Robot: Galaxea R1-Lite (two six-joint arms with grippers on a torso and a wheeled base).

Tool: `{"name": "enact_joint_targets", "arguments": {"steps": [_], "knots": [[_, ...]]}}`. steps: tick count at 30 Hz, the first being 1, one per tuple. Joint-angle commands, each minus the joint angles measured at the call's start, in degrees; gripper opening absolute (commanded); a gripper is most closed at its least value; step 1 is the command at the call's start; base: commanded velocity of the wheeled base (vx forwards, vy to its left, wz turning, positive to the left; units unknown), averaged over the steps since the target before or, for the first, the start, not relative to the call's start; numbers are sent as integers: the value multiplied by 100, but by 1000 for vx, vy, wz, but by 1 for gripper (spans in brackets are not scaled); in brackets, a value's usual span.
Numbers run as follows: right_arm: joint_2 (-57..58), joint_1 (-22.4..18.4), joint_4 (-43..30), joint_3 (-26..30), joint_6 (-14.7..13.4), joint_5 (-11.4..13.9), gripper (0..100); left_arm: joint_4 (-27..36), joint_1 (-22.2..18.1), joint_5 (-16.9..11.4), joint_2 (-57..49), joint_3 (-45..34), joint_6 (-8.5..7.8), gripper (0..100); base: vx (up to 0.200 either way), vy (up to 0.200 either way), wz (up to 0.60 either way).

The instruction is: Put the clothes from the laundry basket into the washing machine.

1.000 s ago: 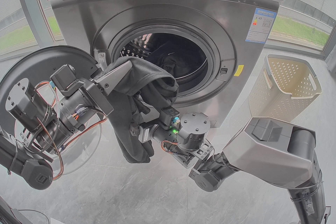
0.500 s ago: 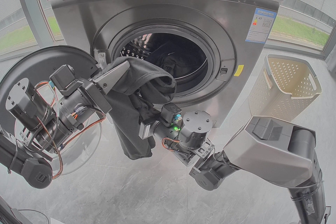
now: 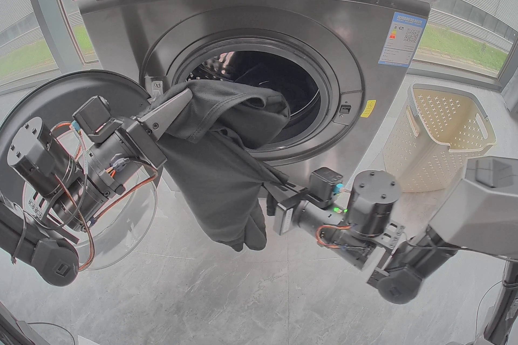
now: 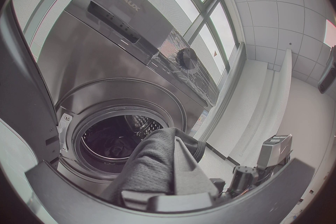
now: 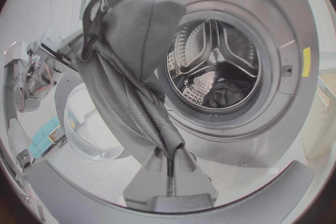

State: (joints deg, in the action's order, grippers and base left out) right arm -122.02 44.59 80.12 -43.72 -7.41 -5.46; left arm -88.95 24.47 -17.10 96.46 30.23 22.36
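Item: dark grey garment (image 3: 226, 157), hung between your two grippers before the washing machine (image 3: 350, 44).
Your left gripper (image 3: 181, 104) is clamped on its upper edge, beside the open door (image 3: 59, 92). Your right gripper (image 3: 272, 188) pinches a lower fold, below the drum mouth. The cloth's upper bulge overlaps the opening. Another dark garment (image 5: 224, 93) lies in the drum. The laundry basket (image 3: 448, 136) stands right of the machine.
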Motion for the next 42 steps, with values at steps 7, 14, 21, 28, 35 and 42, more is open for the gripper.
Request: {"name": "enact_joint_targets", "arguments": {"steps": [7, 14, 21, 28, 35, 42], "knots": [[2112, -399, -163, 1418, 29, -16, 0, -17, -12, 23, -128, -114, 41, 0, 0, 0, 0], [2692, -355, -242, 1673, -6, 1, 0, -17, 208, 14, -286, -246, 58, 0, 0, 0, 0], [2718, -381, -163, 1849, -32, 36, 0, -17, 216, 5, -277, -325, 111, 100, 0, 0, 0], [2973, -469, -172, 1744, -23, 36, 0, -17, 216, 14, -242, -334, 164, 100, 0, 0, 0], [3017, -469, -172, 1541, -23, 19, 0, -17, 225, 5, -198, -483, 155, 100, 0, 0, 0], [3026, -469, -163, 1401, -32, -8, 0, -17, 260, -4, 13, -808, 146, 100, 0, 0, 0]]}}
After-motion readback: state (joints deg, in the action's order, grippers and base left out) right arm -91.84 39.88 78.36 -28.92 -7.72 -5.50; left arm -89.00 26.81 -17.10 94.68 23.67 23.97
